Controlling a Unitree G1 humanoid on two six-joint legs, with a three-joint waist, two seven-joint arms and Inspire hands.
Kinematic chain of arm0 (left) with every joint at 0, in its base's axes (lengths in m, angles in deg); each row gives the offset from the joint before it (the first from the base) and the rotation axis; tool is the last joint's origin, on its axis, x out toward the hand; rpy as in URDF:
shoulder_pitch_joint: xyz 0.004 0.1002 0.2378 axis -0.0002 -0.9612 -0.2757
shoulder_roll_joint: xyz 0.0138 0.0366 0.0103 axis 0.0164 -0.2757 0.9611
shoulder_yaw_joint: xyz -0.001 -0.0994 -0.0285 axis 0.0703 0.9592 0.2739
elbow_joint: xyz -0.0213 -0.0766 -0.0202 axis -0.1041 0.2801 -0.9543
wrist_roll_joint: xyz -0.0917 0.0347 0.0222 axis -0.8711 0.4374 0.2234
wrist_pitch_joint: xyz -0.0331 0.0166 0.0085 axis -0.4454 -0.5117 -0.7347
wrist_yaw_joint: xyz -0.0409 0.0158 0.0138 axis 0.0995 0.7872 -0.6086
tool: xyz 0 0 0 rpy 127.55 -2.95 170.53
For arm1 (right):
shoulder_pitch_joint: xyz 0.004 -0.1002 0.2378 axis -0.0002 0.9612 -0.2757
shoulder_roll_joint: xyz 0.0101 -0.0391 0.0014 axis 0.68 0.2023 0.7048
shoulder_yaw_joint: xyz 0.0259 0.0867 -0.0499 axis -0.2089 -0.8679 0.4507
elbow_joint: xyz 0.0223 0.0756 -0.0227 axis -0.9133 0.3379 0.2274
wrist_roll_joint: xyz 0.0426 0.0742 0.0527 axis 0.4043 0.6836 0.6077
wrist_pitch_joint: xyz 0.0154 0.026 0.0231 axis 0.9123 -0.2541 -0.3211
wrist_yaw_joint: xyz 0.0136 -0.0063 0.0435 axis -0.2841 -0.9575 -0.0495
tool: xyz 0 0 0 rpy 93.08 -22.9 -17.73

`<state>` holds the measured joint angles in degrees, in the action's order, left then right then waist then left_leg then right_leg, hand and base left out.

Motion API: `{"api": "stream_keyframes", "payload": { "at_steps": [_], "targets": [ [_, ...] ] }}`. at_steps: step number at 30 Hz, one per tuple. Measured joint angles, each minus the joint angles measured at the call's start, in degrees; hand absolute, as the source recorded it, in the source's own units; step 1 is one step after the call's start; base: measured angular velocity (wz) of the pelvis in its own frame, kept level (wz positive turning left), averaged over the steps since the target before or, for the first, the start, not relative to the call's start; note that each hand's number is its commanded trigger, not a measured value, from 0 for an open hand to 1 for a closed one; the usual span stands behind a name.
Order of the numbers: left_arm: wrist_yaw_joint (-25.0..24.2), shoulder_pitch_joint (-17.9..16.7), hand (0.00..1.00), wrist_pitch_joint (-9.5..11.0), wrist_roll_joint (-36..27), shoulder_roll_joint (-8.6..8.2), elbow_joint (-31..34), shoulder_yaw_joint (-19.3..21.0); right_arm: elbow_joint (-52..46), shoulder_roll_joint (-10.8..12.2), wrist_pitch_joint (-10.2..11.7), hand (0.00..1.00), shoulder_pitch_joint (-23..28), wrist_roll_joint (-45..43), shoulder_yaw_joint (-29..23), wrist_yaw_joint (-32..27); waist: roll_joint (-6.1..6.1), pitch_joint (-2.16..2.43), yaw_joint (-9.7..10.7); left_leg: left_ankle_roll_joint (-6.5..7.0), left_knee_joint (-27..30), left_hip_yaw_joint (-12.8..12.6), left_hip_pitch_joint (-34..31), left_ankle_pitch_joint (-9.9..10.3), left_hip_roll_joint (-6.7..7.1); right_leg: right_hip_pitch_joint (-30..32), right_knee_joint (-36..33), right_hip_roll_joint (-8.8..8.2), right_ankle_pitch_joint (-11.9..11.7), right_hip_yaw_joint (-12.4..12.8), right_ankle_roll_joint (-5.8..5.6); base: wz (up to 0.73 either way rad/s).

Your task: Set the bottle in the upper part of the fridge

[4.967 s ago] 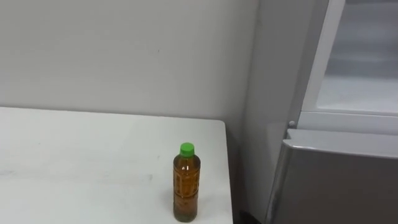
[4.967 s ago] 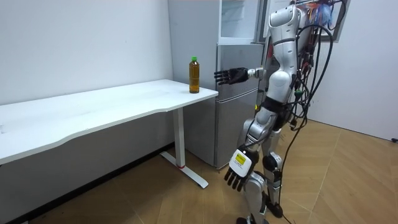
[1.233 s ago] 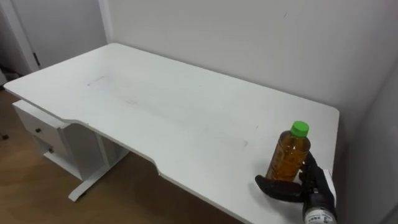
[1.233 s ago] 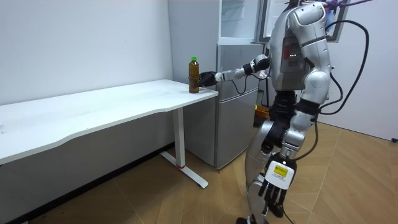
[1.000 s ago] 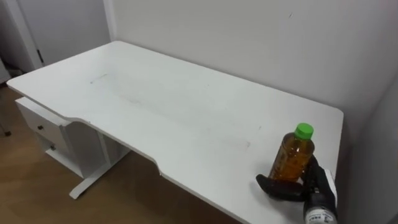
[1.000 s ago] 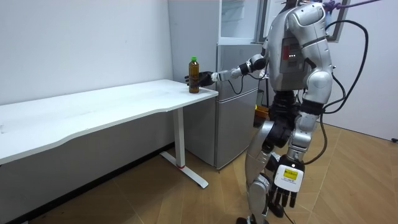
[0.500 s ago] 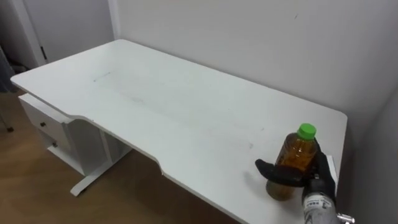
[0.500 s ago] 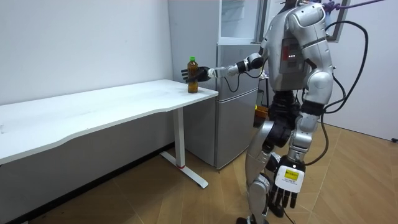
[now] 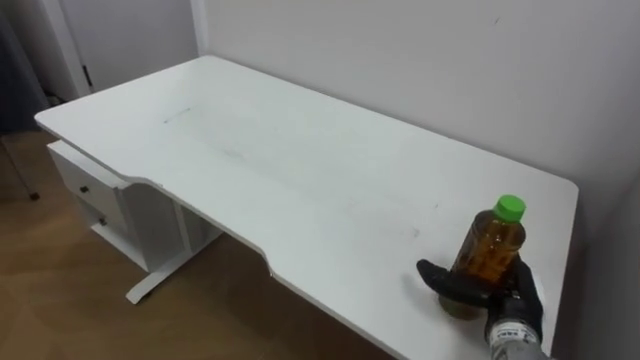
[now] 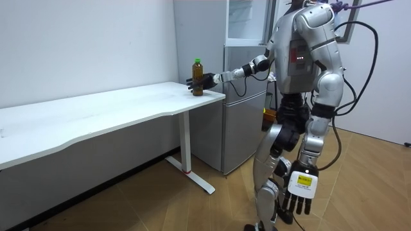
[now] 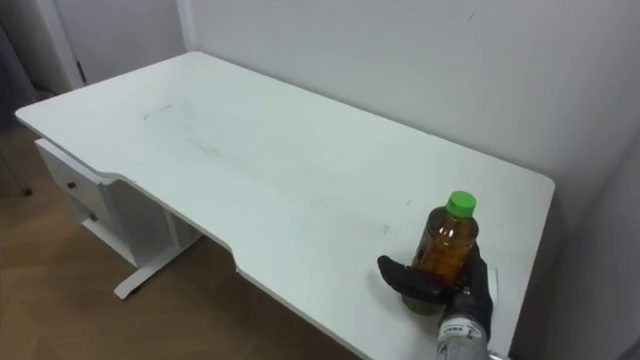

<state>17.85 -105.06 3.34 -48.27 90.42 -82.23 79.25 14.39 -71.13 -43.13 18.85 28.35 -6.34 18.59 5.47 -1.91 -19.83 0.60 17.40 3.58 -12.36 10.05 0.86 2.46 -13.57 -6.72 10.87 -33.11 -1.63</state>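
An amber bottle [image 9: 490,252] with a green cap stands upright near the right-hand corner of the white table [image 9: 300,180]. My right hand [image 9: 518,297] reaches in from the lower right and is open round the bottle's lower half, thumb across its front and fingers behind. In the room view the same hand [image 10: 209,80] is at the bottle [image 10: 198,77] at the table's end beside the fridge. My left hand [image 10: 298,197] hangs low by my side with relaxed fingers.
The grey fridge [image 10: 246,102] stands just past the table's end, its upper compartment [image 10: 247,18] open. A white drawer unit [image 9: 88,186] sits under the table's far left. The wall runs close behind the table. I stand on a wooden floor [image 10: 359,179].
Five seconds ago my right hand hung short of the bottle; I turned toward the table, reached, and put the open hand round it. The bottle still stands on the table. The eye view shifted.
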Motion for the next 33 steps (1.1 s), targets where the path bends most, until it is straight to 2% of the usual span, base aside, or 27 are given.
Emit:
{"api": "stream_keyframes", "payload": {
  "at_steps": [11, 21, 27, 30, 32, 33],
  "targets": [
    [0.24, -0.05, 0.0, -0.08, -0.37, 0.25, 0.02, -0.12, 2.07, -0.25, 0.02, 1.0, -0.25, 0.88, 0.51, 0.57, 0.01, 0.01, -1.07, -0.05, 0.17, 0.04, 0.11, -0.04, 0.0, -0.1, 0.0, 0.05, 0.0, 0.07, 0.0, 0.0],
    [0.23, -0.09, 0.0, 0.04, -0.35, 0.23, 0.12, -0.15, 2.33, -0.24, -0.03, 1.0, -0.24, 1.14, 1.26, 1.21, 0.01, 0.01, -0.89, -0.05, 0.2, 0.16, 0.11, -0.03, 0.02, -0.2, -0.01, 0.02, 0.0, -0.03, 0.0, 0.0],
    [0.23, -0.38, 0.0, 0.6, 0.08, 0.26, 1.22, 0.31, 2.08, -0.27, -0.19, 1.0, 0.03, -0.04, 1.27, 4.13, 0.05, 0.05, -0.37, -0.05, 0.22, -0.01, 0.39, -0.04, -0.02, -0.31, 0.0, -0.01, 0.0, 0.51, 0.0, -0.01],
    [0.23, -0.52, 0.0, 1.33, 0.02, 0.24, 1.23, 2.21, -0.09, -0.34, -1.77, 1.0, 0.8, -2.03, 1.84, 6.92, 0.2, 0.14, -0.16, -0.04, -0.46, -1.13, 1.21, -0.03, -0.19, -0.23, 0.06, 0.05, 0.0, 2.14, -0.01, -0.2],
    [0.24, -0.98, 0.0, 1.55, -0.11, 0.24, 2.16, 5.14, -8.57, -2.44, -4.38, 1.0, 4.08, -2.34, 2.31, 9.32, 0.58, 0.32, 0.45, -0.01, -1.07, -2.01, 2.01, -0.06, -0.23, -0.2, -0.03, -0.03, 0.0, 3.21, -0.01, -0.19],
    [0.24, -1.19, 0.0, 1.68, -0.32, 0.27, 2.29, 5.8, -11.04, -3.13, -4.82, 1.0, 4.92, -2.38, 2.39, 10.17, 0.68, 0.39, 0.65, 0.01, -1.24, -2.24, 2.22, -0.06, -0.24, -0.22, -0.02, -0.05, 0.0, 3.45, -0.01, -0.22]
  ]
}}
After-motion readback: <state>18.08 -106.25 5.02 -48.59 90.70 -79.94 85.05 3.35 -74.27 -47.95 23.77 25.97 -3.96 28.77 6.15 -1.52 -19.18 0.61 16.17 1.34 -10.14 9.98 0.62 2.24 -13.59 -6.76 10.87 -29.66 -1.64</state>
